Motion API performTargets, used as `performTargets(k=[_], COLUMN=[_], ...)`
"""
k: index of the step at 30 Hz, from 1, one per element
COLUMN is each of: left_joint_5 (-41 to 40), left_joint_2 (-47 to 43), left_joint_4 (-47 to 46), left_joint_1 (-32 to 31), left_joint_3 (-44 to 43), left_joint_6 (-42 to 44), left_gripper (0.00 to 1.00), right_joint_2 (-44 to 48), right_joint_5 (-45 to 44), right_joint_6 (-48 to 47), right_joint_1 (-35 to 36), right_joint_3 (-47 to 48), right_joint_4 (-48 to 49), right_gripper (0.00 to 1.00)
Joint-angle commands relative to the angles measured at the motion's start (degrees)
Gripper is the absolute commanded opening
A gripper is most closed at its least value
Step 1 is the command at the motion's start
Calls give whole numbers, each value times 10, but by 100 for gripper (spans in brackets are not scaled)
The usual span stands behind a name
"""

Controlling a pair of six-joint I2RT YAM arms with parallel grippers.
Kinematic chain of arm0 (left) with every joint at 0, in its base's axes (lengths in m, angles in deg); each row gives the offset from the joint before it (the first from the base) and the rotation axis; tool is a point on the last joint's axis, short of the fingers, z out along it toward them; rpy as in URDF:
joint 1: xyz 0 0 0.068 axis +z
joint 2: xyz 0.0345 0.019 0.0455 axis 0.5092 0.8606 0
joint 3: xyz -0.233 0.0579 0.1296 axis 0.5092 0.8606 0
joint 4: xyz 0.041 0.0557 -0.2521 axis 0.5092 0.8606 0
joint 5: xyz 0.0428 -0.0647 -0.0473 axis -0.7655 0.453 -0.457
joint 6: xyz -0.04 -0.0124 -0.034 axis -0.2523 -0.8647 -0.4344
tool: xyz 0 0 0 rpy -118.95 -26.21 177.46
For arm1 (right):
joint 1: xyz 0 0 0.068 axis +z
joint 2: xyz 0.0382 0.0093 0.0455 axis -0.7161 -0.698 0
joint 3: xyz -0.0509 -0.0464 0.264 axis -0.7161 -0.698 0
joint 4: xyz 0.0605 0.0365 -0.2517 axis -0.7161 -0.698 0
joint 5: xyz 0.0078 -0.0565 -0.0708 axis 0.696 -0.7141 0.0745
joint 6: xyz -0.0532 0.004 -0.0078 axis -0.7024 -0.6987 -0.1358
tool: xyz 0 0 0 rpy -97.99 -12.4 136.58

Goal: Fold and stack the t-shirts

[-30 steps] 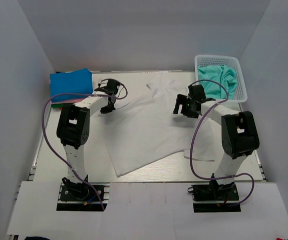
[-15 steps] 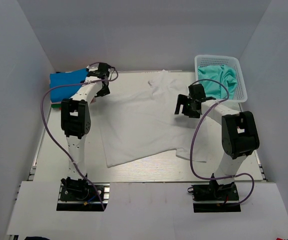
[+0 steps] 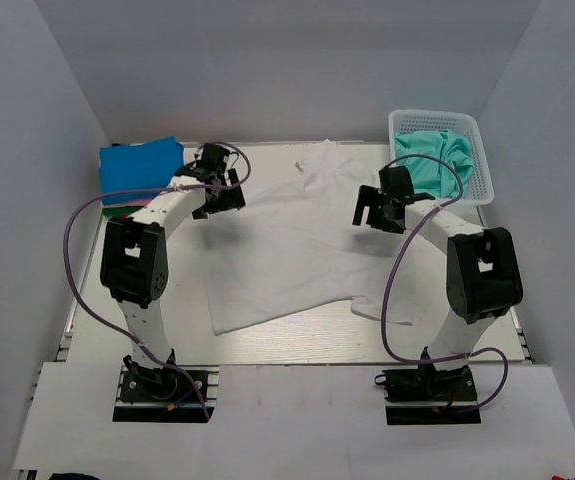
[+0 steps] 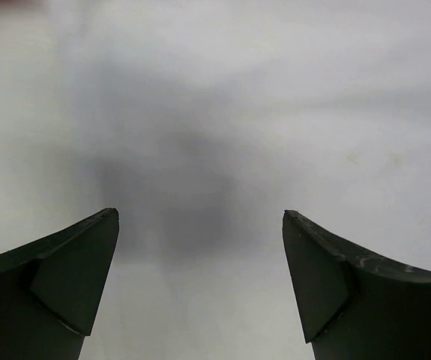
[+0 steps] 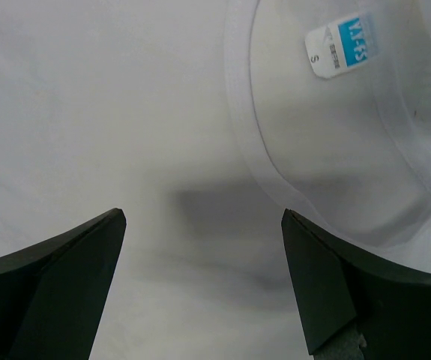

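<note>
A white t-shirt (image 3: 287, 245) lies spread flat across the middle of the table, its collar toward the right. My left gripper (image 3: 223, 192) hovers open over the shirt's back left corner; in the left wrist view (image 4: 200, 225) only pale blurred cloth shows between the fingers. My right gripper (image 3: 375, 207) hangs open over the shirt's right shoulder. In the right wrist view (image 5: 204, 217) the neckline with its size label (image 5: 339, 45) lies just beyond the open jaws. A folded blue t-shirt (image 3: 142, 163) tops a pile at the back left. A teal t-shirt (image 3: 432, 155) fills the basket.
The white lattice basket (image 3: 484, 165) stands at the back right corner. Red and pink cloth (image 3: 119, 206) peeks out under the blue shirt. Grey walls close in the table on three sides. Purple cables loop beside both arms.
The left gripper, shut a second ago, drew the shirt's left edge toward the back left, opened and let go, then swung back right. The shirt lies flatter. The right arm barely moved.
</note>
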Motion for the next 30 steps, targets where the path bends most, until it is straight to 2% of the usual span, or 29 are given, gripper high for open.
performTargets(k=[1, 5, 9, 13, 14, 18, 22, 25, 30], left_joint_5=[113, 120, 22, -3, -24, -24, -2, 27, 27], left_joint_2=[-28, 17, 82, 135, 148, 230, 299, 271, 127], left_joint_4=[-100, -101, -44, -31, -31, -5, 19, -3, -71], left_joint_1=[-18, -30, -24, -10, -4, 1, 6, 6, 6], left_joint_3=[70, 76, 1, -54, -80, -192, -314, -307, -164], left_joint_6=[16, 16, 4, 9, 23, 63, 91, 122, 127], left_gripper=[100, 100, 100, 100, 100, 100, 100, 100, 100], right_joint_2=[35, 34, 28, 7, 6, -26, -36, -24, 28], right_joint_5=[-21, -16, -12, 6, 10, 11, 12, -12, -28], right_joint_6=[8, 12, 14, 27, 30, 26, 14, -3, -8], right_joint_1=[-1, -2, -1, 2, 3, 9, 16, 29, 48], right_joint_3=[-24, -35, -37, -27, -27, -9, 4, 17, 9], right_joint_4=[-5, -9, -3, -12, -7, -21, -28, -28, -31], right_gripper=[90, 90, 90, 90, 90, 90, 90, 90, 90])
